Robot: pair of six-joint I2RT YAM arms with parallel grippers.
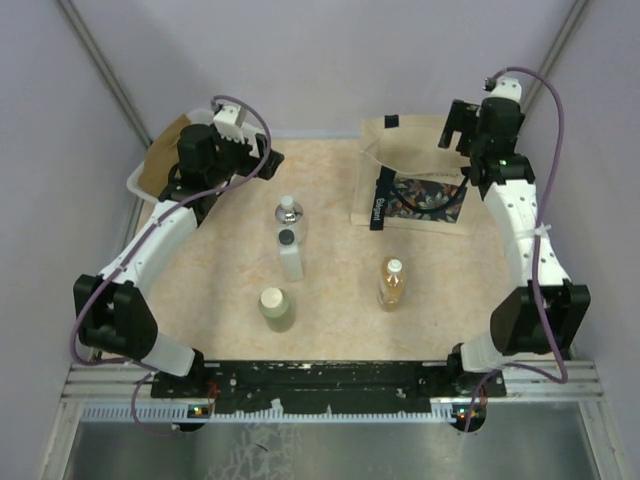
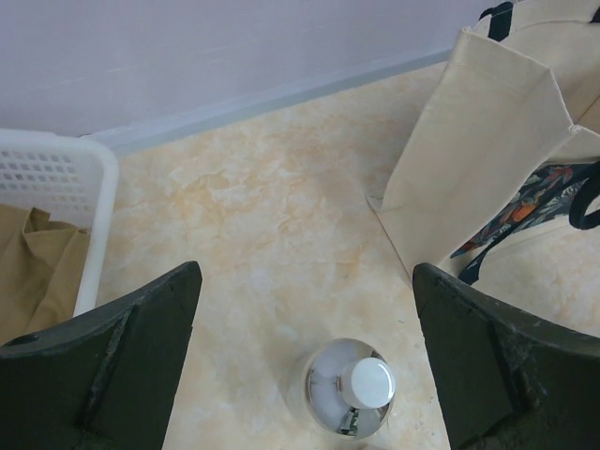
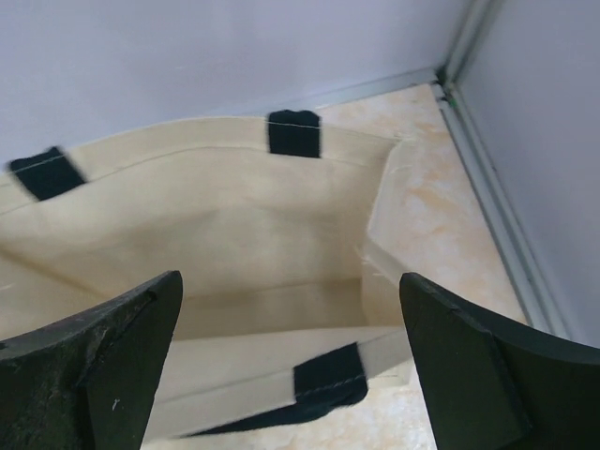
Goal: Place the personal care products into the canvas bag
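The personal care products (image 1: pixel 392 284), four small bottles, all stand on the tabletop (image 1: pixel 335 335). None is yet in the canvas bag (image 1: pixel 405 150), which sits open-mouthed at the far right. The left gripper (image 2: pixel 307 274) hangs above the silvery bottle with the white cap (image 2: pixel 349 386), jaws spread wide and empty. The right gripper (image 3: pixel 291 278) hangs over the bag's mouth, jaws equally wide and holding nothing. I'd come straight down, centre that bottle between the jaws and grip its body below the cap, so it can't tip against the white bottle (image 1: pixel 290 258) just beside it. White lettering runs down a black strap (image 1: pixel 377 210), reading "Elegant". No bottle label is legible.
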